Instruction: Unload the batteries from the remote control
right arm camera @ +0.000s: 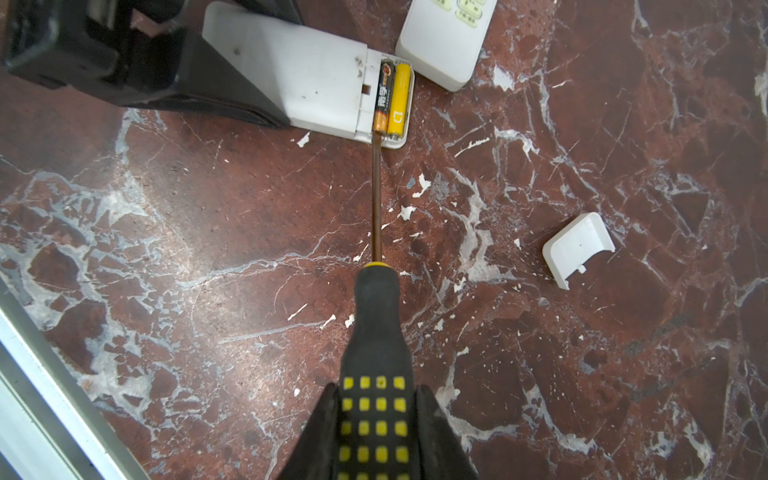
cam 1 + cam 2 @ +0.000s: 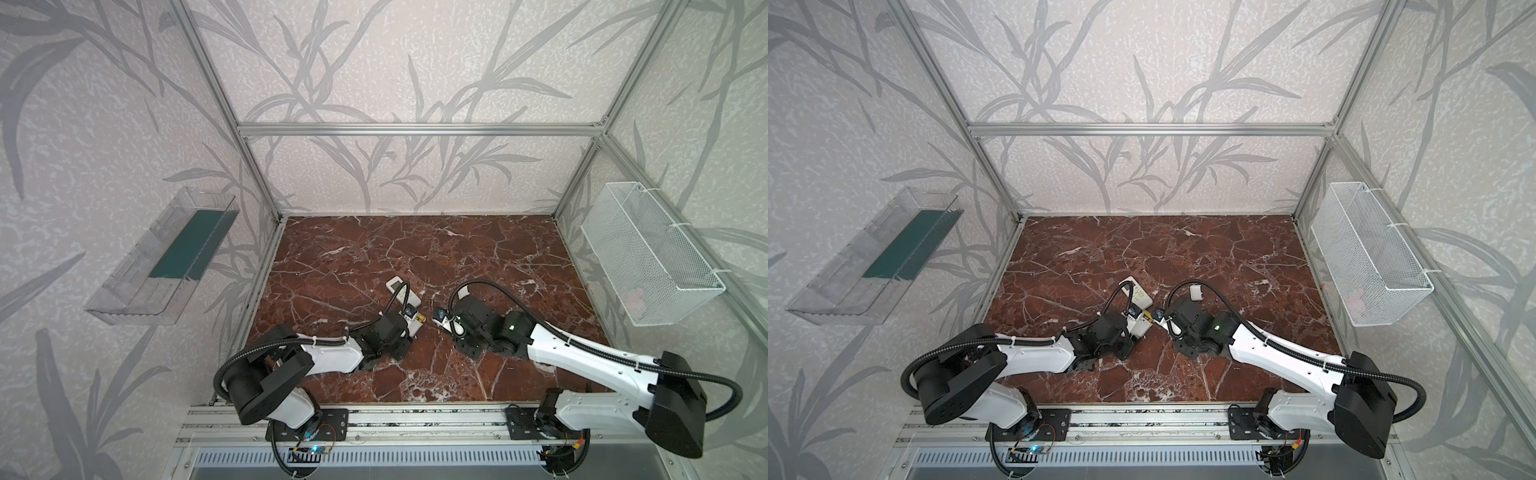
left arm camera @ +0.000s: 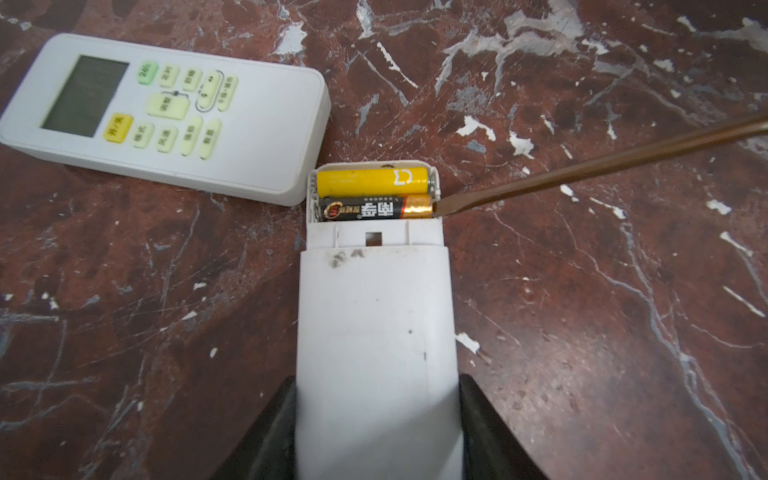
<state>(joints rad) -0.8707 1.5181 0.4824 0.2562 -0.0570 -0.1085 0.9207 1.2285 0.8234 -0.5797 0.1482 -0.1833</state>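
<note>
Here, levering at the black-and-gold battery [image 3: 374, 208] in the opened remote control [image 3: 374, 311].

Left wrist view: the left gripper [image 3: 378, 380] is clamped across the white remote, back up and cover off. In the open bay ahead of the jaws, that cell lies nearer them, the yellow battery [image 3: 372, 179] just beyond, and a second remote [image 3: 166, 116] lies face up farther out. Right wrist view: the right gripper [image 1: 376, 390] is closed on the screwdriver [image 1: 376, 324] handle. The blade reaches straight ahead of the jaws to the cell's gold end, and the battery cover [image 1: 577, 247] lies loose on the marble table [image 1: 208, 208], off to one side. In a top view the cover [image 2: 1196, 291] sits clear of both jaws. Neither cell looks lifted. The next move likely needs a gentle upward lever, with the left grip pinning the body.
</note>
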